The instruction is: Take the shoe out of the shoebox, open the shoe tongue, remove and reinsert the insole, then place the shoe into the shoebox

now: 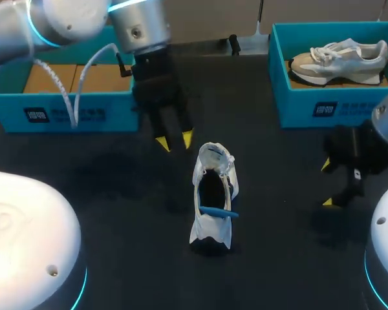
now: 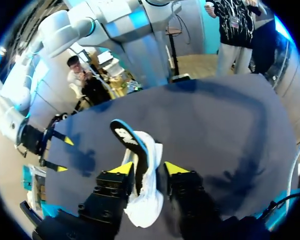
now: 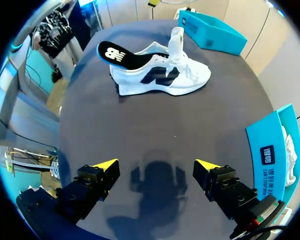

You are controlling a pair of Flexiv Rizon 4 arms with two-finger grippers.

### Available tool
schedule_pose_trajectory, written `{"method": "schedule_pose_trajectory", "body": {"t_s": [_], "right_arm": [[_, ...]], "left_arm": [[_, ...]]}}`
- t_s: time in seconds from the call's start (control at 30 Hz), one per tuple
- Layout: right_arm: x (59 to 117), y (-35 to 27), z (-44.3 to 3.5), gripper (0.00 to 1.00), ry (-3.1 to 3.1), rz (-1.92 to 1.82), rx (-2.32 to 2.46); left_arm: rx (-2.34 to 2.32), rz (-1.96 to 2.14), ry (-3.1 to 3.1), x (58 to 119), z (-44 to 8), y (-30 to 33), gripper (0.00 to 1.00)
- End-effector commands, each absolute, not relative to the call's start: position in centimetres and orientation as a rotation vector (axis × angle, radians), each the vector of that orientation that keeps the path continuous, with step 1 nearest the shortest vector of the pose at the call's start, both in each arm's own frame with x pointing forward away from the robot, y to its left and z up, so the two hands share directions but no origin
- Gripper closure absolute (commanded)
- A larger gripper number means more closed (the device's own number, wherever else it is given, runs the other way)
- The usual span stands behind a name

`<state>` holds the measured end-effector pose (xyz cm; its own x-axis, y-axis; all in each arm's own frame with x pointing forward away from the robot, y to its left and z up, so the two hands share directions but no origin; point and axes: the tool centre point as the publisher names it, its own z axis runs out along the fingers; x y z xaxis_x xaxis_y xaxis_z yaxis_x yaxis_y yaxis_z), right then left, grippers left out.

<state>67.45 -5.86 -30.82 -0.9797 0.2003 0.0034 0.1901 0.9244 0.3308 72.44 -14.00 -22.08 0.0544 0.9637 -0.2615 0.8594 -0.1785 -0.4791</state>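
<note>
My left pincer (image 1: 174, 140) hangs released; I'd pinch the protruding insole (image 1: 218, 211) ahead, drawing it slowly along the shoe (image 1: 211, 160).

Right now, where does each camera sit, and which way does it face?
Head view: above and behind, looking down on the table; left claw by the shoe, right claw farther off.
Left wrist view: on the left wrist, looking past its open claw along the shoe; right claw beyond.
Right wrist view: on the right wrist, over its open claw, facing the shoe's side.
Shared: all three show the shoe, insole sticking out.
</note>
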Motion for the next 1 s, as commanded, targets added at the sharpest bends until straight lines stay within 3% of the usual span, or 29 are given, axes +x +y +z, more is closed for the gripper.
{"method": "schedule_pose_trajectory", "body": {"t_s": [0.03, 0.53, 1.0], "right_arm": [[67.3, -5.8, -30.8, 0.00, 3.050, 0.517, 0.309], [67.3, -5.8, -30.8, 0.00, 3.050, 0.517, 0.309], [67.3, -5.8, -30.8, 0.00, 3.050, 0.517, 0.309]], "left_arm": [[-2.205, 0.657, -1.852, 71.3, -21.8, -13.8, 1.00], [-2.252, 0.728, -1.848, 71.5, -21.7, -14.0, 1.00], [-2.416, 0.565, -1.655, 70.7, -26.1, -22.0, 1.00]]}}
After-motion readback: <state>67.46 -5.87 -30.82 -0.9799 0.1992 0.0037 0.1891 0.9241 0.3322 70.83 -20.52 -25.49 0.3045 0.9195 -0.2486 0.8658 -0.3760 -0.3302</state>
